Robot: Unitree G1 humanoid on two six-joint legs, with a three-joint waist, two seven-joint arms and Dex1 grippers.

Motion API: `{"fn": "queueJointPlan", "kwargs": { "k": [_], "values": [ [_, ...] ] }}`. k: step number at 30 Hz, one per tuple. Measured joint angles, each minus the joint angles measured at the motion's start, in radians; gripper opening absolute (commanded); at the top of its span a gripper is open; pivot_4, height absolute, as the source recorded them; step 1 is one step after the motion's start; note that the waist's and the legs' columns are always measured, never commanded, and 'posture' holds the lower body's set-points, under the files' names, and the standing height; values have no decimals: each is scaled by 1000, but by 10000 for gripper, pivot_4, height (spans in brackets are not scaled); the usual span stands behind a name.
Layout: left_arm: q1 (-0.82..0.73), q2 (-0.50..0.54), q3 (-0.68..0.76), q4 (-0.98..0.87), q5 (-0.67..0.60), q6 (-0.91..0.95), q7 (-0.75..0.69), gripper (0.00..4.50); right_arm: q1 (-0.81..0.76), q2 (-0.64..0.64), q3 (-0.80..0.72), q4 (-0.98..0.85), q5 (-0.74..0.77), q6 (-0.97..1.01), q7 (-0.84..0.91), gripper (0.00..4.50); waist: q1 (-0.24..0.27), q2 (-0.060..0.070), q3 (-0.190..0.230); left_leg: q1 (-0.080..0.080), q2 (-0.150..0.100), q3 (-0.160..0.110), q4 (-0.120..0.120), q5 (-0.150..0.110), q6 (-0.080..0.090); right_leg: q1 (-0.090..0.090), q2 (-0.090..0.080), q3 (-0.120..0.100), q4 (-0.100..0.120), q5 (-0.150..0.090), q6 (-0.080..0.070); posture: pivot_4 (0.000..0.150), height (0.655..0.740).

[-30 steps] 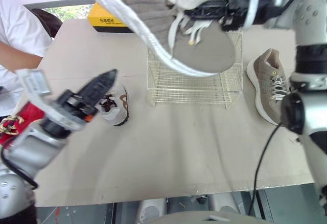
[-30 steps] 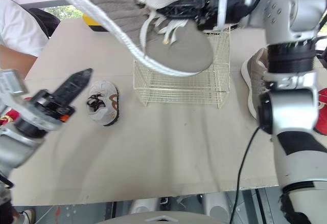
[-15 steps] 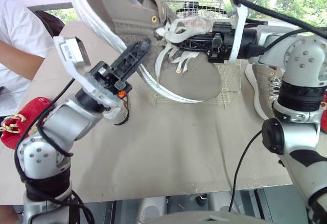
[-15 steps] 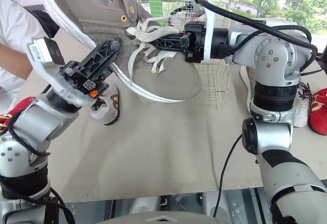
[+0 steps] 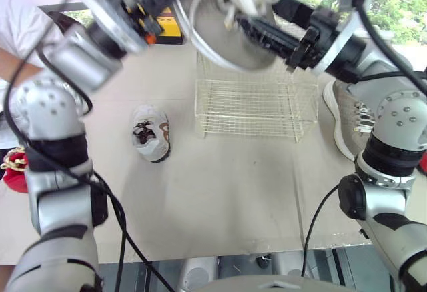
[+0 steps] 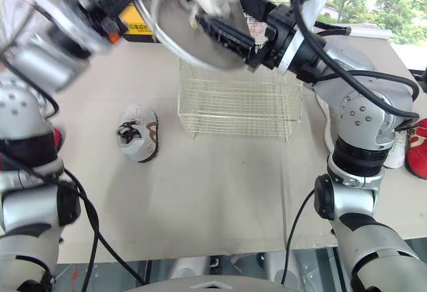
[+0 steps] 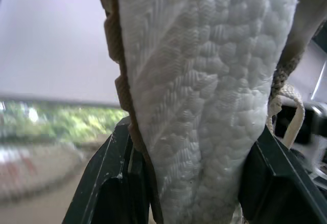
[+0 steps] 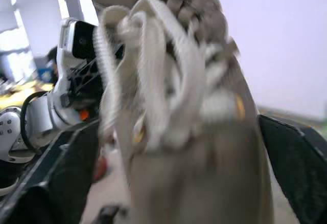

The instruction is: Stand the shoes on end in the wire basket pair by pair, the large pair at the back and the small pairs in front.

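While above wire basket (image 5: 257,109), large shoe (image 5: 227,32) aloft.

Both my arms reach high and far; my left gripper (image 7: 191,132) clamps the large shoe (image 5: 213,29) and my right gripper is letting go of it.

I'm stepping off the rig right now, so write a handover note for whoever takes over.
Left tool: shut on the white sole of the large shoe.
Right tool: at that shoe's laced side, grip unclear.
The large shoe hangs above the wire basket.
Its mate lies on the table right of the basket; a small shoe lies left of it.
Done: no shoe stands in the basket.
Left: large pair at the back, small pairs in front.
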Motion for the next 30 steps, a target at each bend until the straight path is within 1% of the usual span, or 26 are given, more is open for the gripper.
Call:
{"fn": "queueJointPlan", "kwargs": {
  "k": [1,2,3,4,6,8,10,12,13,16,17,21,25,27,30],
  "values": [
    [-38,-4,-15,55,39,-22,-27,17645,1,1,-4,-1,-2,-10,-6,45000,4,0,0,-2,0,-2,0,0,0,0,1,-2,-2,0,0,1500,7400],
    [-151,-37,-66,232,159,-118,-113,17643,28,-24,-17,-36,0,-23,-17,45000,11,0,0,-2,0,-3,-1,0,0,0,2,-3,-2,0,0,1500,7400],
    [-255,-62,-91,395,269,-219,-166,17623,56,-41,-19,-64,2,-33,-25,45000,13,-1,0,-3,-1,-5,-1,0,0,0,2,-3,-4,0,0,1500,7400],
    [-294,-63,-93,457,314,-268,-182,17581,68,-44,-18,-78,5,-34,-27,45000,10,0,0,-3,0,-4,-1,0,0,0,3,-2,-6,0,0,1500,7400],
    [-461,-113,-104,734,493,-540,-278,17470,149,-79,-33,-149,7,-60,-45,45000,7,-1,0,-4,0,-2,-3,0,0,0,3,0,-9,0,0,1500,7400],
    [-555,-154,-101,884,587,-716,-327,17403,194,-92,-38,-194,11,-68,-65,45000,3,0,0,-5,0,0,-4,-3,4,0,2,1,-12,0,0,1500,7400],
    [-612,-189,-106,991,683,-866,-380,17402,229,-103,-37,-243,21,-75,-89,45000,1,0,0,-5,0,1,-4,-4,7,0,2,1,-11,-1,2,1500,7400],
    [-627,-211,-109,1045,733,-926,-414,17402,251,-113,-35,-277,32,-76,-106,45000,0,0,0,-5,0,1,-5,-5,8,0,2,1,-12,-2,3,1500,7400],
    [-627,-228,-111,1098,786,-958,-449,17402,273,-125,-37,-311,53,-75,-129,45000,-2,0,0,-5,0,1,-5,-5,8,-1,2,1,-12,-2,3,1500,7400],
    [-612,-243,-118,1162,874,-992,-503,17398,311,-147,-40,-367,104,-66,-176,45000,-5,-1,1,-5,0,1,-3,-5,9,-1,2,1,-11,-2,3,1500,7400],
    [-610,-244,-126,1174,904,-992,-517,17326,319,-157,-42,-376,120,-61,-188,45000,-5,-1,1,-5,0,2,-3,-7,12,0,2,2,-10,-2,3,1500,7400],
    [-607,-249,-121,1196,992,-979,-525,17226,393,-241,-64,-423,192,-52,-236,45000,-5,-1,0,-4,0,2,0,-8,13,1,1,3,-10,-2,3,1500,7400],
    [-592,-247,-140,1211,1082,-948,-514,17224,482,-324,-98,-451,247,-53,-229,45000,-7,-1,0,-2,-1,3,1,-8,13,2,1,5,-7,-2,4,1500,7400],
    [-575,-244,-140,1223,1118,-922,-520,17196,524,-370,-127,-452,289,-57,-220,45000,-9,-1,0,-2,-1,3,2,-8,13,1,1,5,-6,-2,4,1500,7400],
    [-578,-240,-135,1224,1141,-900,-542,17148,545,-399,-140,-451,319,-73,-216,45000,-14,-2,0,-1,-1,3,3,-8,13,2,1,5,-4,-2,4,1500,7400]
  ]
}}
